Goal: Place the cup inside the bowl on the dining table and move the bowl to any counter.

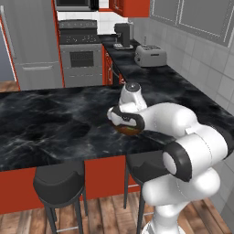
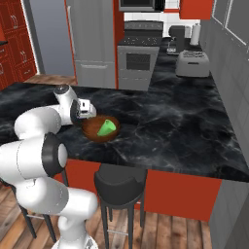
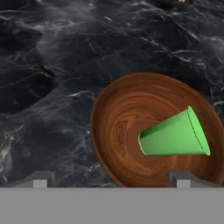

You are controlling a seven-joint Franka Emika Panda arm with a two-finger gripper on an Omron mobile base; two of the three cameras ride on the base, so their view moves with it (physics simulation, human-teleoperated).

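Note:
The brown wooden bowl (image 3: pixel 118 127) sits on the dining table (image 3: pixel 52 65) near its front edge. Inside it the green cup (image 3: pixel 175 134) lies on its side, rim pointing right in the hand view. My gripper (image 3: pixel 110 180) hovers just above the bowl's far-left rim, open, with nothing between its fingers. From the right base view the bowl (image 2: pixel 92 131) and cup (image 2: pixel 108 128) show beside the hand (image 2: pixel 87 118). In the left base view the hand (image 1: pixel 125 118) covers most of the bowl (image 1: pixel 127 131).
A counter (image 1: pixel 151 75) runs along the tiled wall to the right, carrying a toaster (image 1: pixel 150 55) and a coffee machine (image 1: pixel 122 35). Black stools (image 1: pixel 59 183) stand at the table's front edge. A stove (image 1: pixel 80 50) stands at the back.

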